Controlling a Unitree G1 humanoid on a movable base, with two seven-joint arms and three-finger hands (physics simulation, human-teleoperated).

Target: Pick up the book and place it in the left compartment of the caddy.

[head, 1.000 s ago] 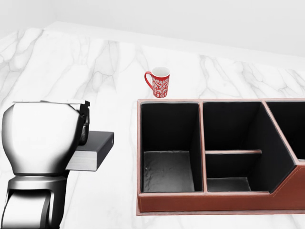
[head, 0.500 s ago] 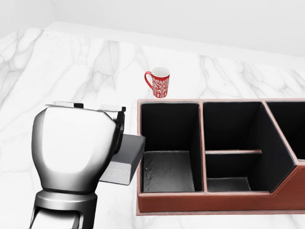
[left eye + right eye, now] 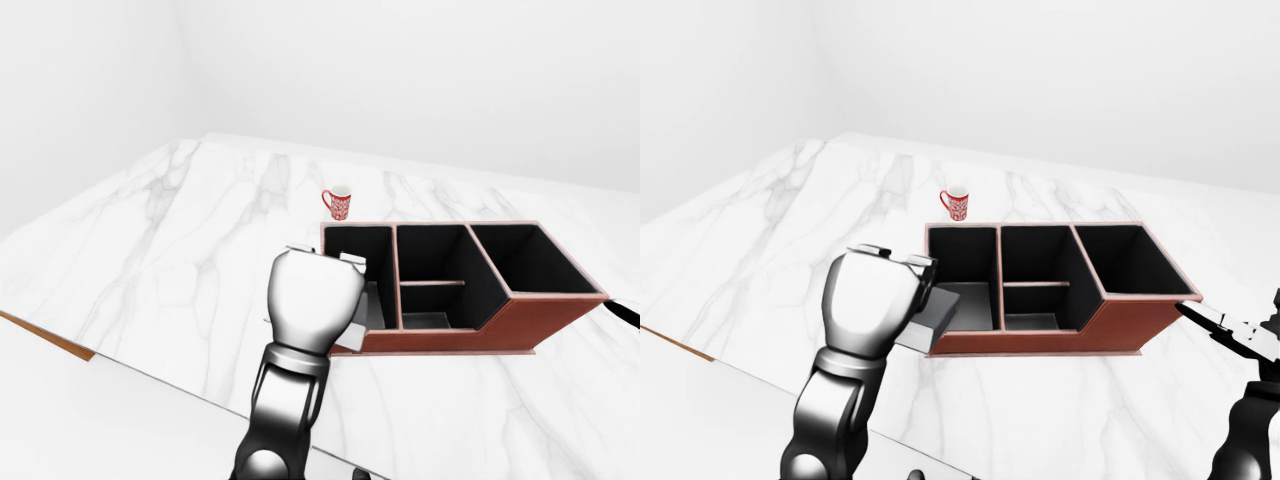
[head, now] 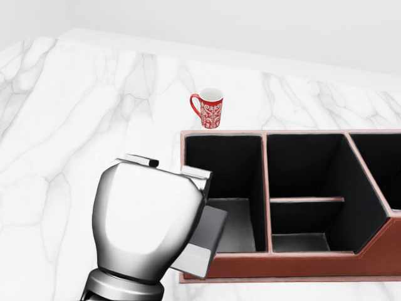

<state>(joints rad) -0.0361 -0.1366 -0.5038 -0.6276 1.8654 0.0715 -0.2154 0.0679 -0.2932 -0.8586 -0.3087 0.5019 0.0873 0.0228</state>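
My left hand (image 4: 168,182) is shut on the book (image 4: 205,243), a dark grey volume with pale page edges that sticks out to the right of the hand. The book hangs over the lower left corner of the caddy (image 4: 285,264), a brown leather box with black inner walls. Its end reaches over the left compartment (image 4: 225,164), which holds nothing else. The hand's silver back hides most of the book. My right hand (image 3: 1230,333) shows at the right edge of the right-eye view, beside the caddy's right end, with fingers stretched out and empty.
A red and white patterned mug (image 4: 210,108) stands on the white marble counter (image 4: 94,106) just above the caddy's left compartment. The caddy also has a split middle compartment (image 4: 306,188) and a right one (image 3: 525,258). The counter's near edge (image 3: 50,338) runs at lower left.
My left hand has carried the book to the right and lower in the head view, from beside the caddy to over the left compartment's lower left corner. The camera has not moved.
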